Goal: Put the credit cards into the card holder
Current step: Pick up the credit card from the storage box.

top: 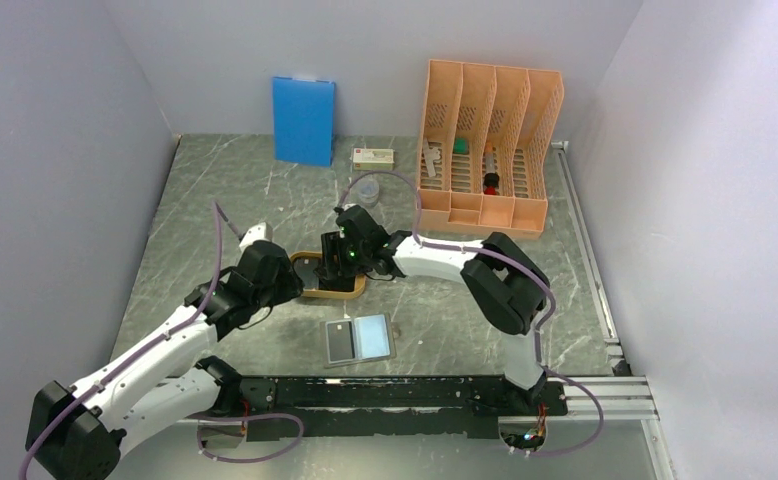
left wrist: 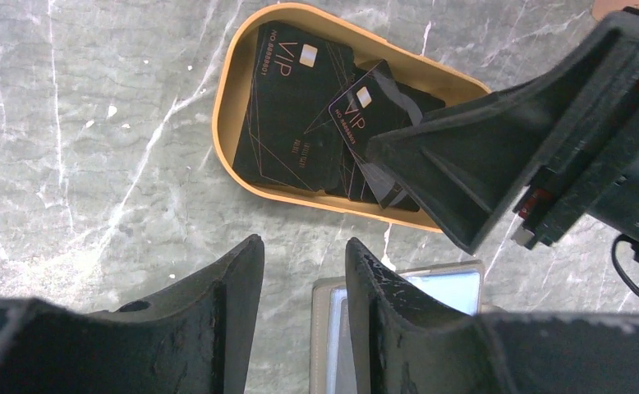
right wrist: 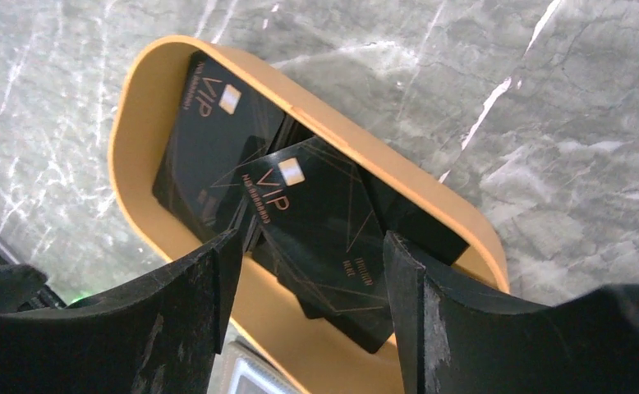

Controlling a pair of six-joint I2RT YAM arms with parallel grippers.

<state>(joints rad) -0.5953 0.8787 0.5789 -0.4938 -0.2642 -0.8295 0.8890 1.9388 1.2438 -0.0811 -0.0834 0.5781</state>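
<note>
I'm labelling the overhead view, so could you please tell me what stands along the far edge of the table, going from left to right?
Blue board → small white box → orange file rack.

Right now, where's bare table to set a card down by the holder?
Bare marble right of the holder, up to the right arm; wide free patch far left, between board and left wall. Crowded: around the tray, left gripper beside it, right gripper over it.
</note>
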